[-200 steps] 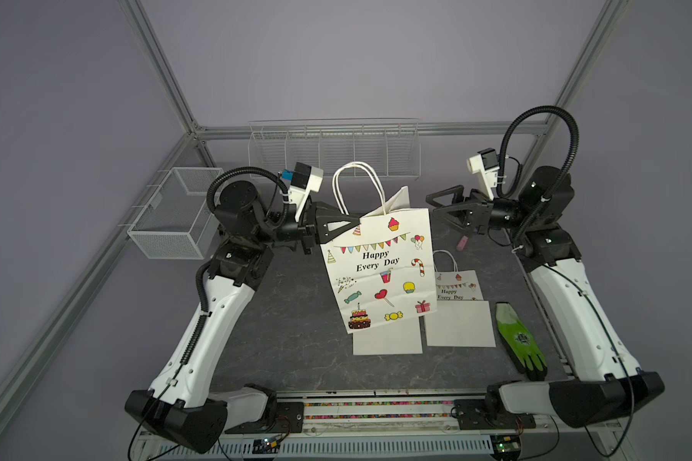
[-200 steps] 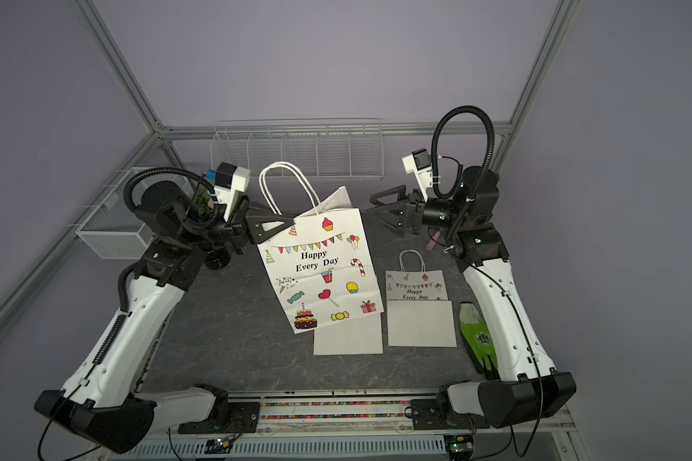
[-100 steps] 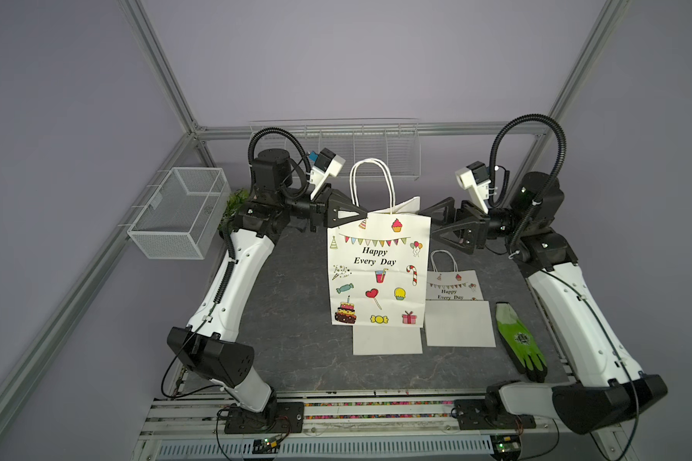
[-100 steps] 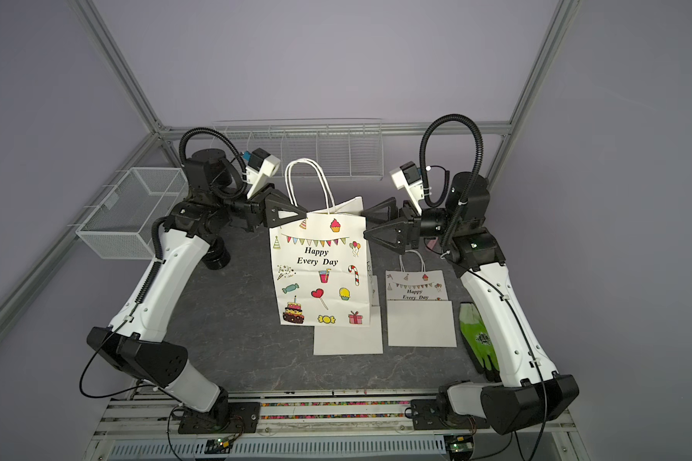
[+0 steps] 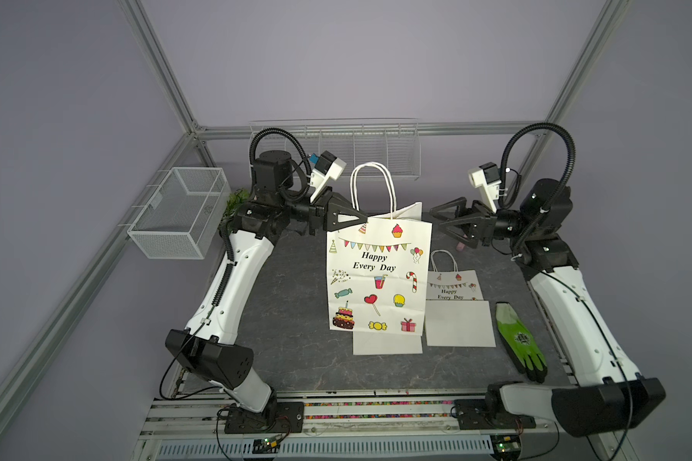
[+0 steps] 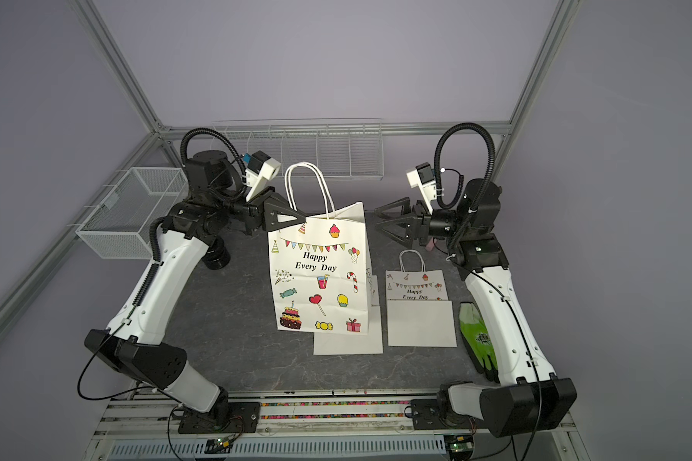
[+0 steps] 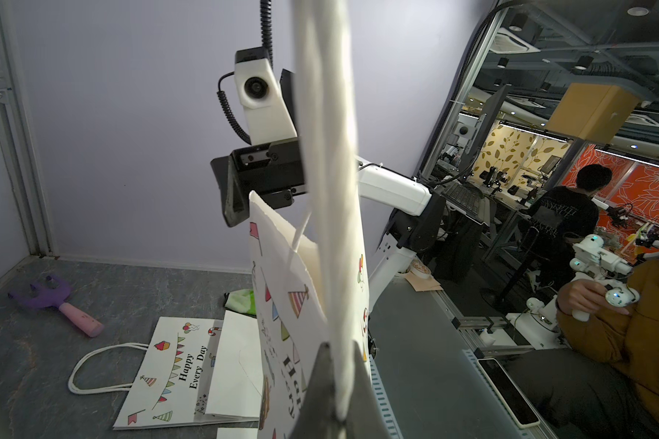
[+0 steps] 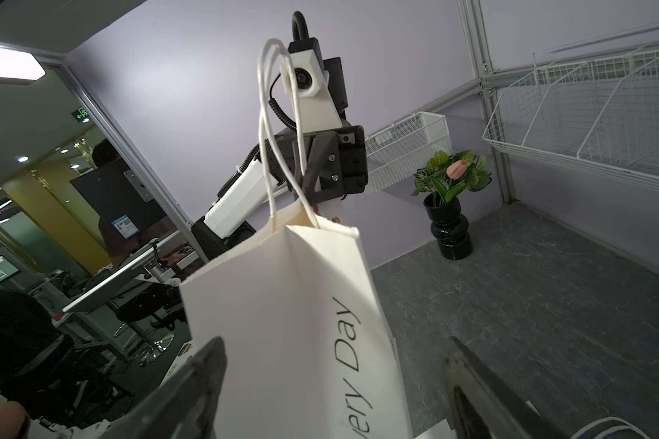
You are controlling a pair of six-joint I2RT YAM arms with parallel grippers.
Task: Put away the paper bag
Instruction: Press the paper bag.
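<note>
Big white paper bag (image 5: 377,279), upright in the middle of the scene. Front turned to the near side, with "Happy Every Day", little flags, a cake, sweets and a heart lollipop. Mouth open at the top. 2 white rope handles (image 5: 370,163) sticking up. Pinched at the top left corner.

White bag (image 5: 378,275), bright party prints
Black lettering and rainbow bunting on it; green-and-black glove (image 5: 518,339); dark grey veined tabletop (image 5: 292,303); black vase (image 8: 451,232); purple rake (image 7: 54,294) with pink handle.
</note>
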